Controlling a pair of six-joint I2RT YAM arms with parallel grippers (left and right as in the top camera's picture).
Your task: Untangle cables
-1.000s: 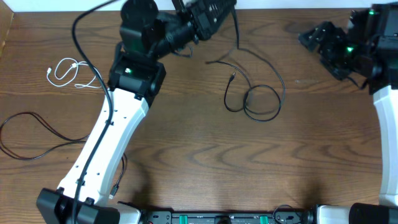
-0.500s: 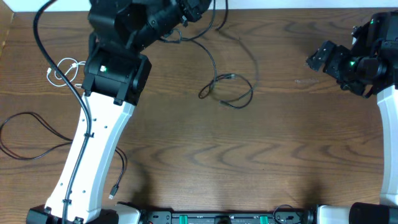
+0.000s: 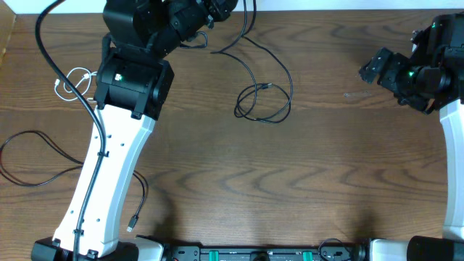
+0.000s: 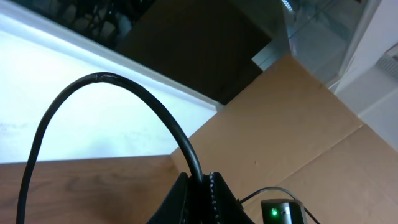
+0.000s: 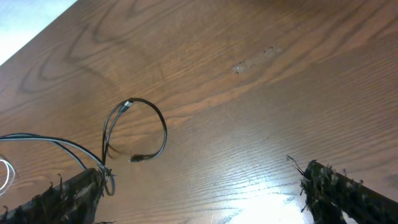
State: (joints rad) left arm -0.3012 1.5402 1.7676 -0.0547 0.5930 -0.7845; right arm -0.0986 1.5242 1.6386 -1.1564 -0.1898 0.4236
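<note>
A long black cable (image 3: 267,86) lies in a loose loop on the table's middle and rises to the far edge. My left gripper (image 3: 230,6) is shut on it there; the left wrist view has the cable (image 4: 99,78) arching up out of the closed left gripper (image 4: 200,179). A short white cable (image 3: 72,81) lies coiled at the far left. A second black cable (image 3: 32,133) sprawls at the left edge, partly under the left arm. My right gripper (image 3: 373,69) hovers open and empty at the far right. In the right wrist view the black loop (image 5: 134,130) lies well ahead of the open right gripper (image 5: 205,199).
The white left arm (image 3: 116,167) crosses the table's left side from the near edge to the far edge. The right arm (image 3: 453,145) stands along the right edge. A white panel rises behind the table's far side.
The left arm has swung left with the black cable in its grip, dragging the loop left and toward the far edge. The right gripper has opened a little wider.
</note>
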